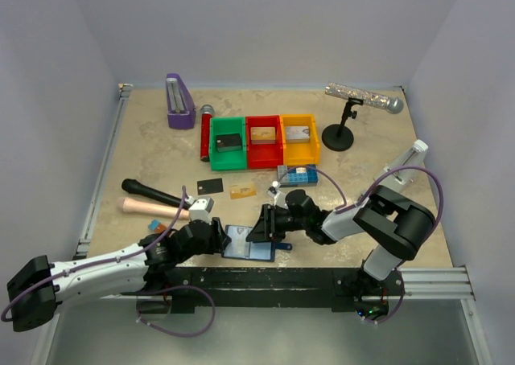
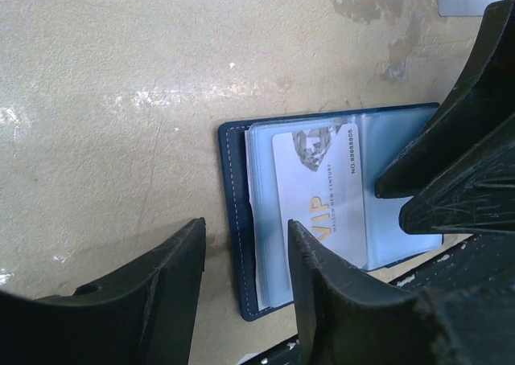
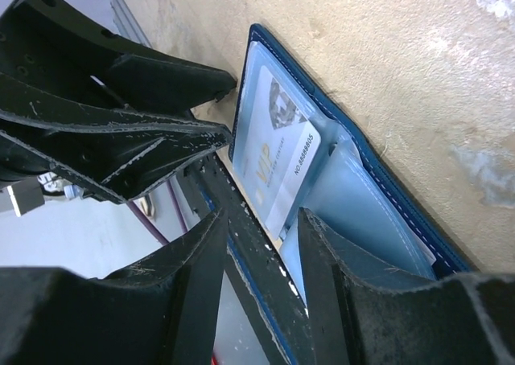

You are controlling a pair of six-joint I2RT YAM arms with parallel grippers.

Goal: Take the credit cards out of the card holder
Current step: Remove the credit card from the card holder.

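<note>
The navy card holder (image 1: pixel 251 244) lies open at the table's near edge, pale blue pockets up. A silvery VIP card (image 2: pixel 319 190) sits in its pocket, also shown in the right wrist view (image 3: pixel 283 157). My left gripper (image 1: pixel 219 235) is open at the holder's left edge (image 2: pixel 233 220), one finger (image 2: pixel 330 289) over the pockets. My right gripper (image 1: pixel 262 224) is open over the holder's right half (image 3: pixel 378 196), one finger (image 3: pixel 338 268) on the pocket. A black card (image 1: pixel 210 186) and a gold-tan card (image 1: pixel 242 190) lie on the table behind.
Green (image 1: pixel 228 144), red (image 1: pixel 264 141) and yellow (image 1: pixel 299 138) bins stand mid-table with items inside. A blue studded plate (image 1: pixel 297 174) lies behind my right gripper. A wooden bat and black bat (image 1: pixel 151 193) lie at left. A microphone stand (image 1: pixel 339 133) is at back right.
</note>
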